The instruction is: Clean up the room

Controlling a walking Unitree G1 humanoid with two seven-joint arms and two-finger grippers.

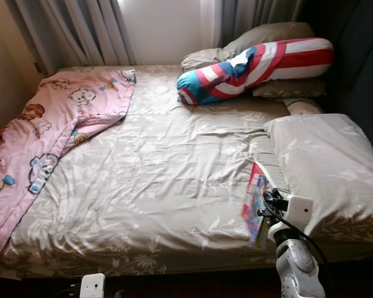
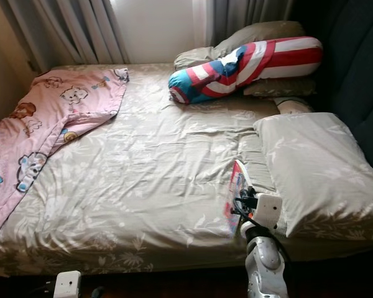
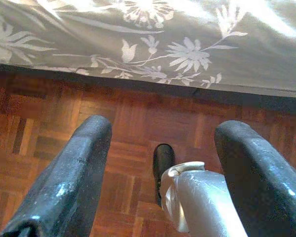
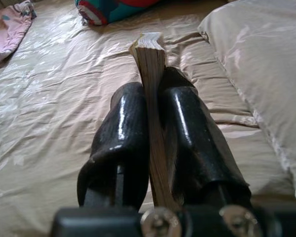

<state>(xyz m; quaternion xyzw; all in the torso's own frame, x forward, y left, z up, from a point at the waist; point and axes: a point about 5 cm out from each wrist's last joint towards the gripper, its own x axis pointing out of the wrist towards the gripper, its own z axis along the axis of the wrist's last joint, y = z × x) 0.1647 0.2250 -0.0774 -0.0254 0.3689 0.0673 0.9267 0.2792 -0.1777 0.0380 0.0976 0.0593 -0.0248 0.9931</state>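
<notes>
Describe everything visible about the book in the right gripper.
The book is a thin paperback with a bright, colourful cover of red, pink and blue. It stands on edge, clamped between the right gripper's two black fingers, which press on both covers. Its tan page block faces the wrist camera. It is held above the beige floral sheet, beside the large pillow.

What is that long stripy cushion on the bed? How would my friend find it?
Look at the bed, then go to its far end by the curtains. The bolster lies there on top of plain beige pillows. It is long and round, with red, white and blue stripes, while everything beside it is plain.
</notes>
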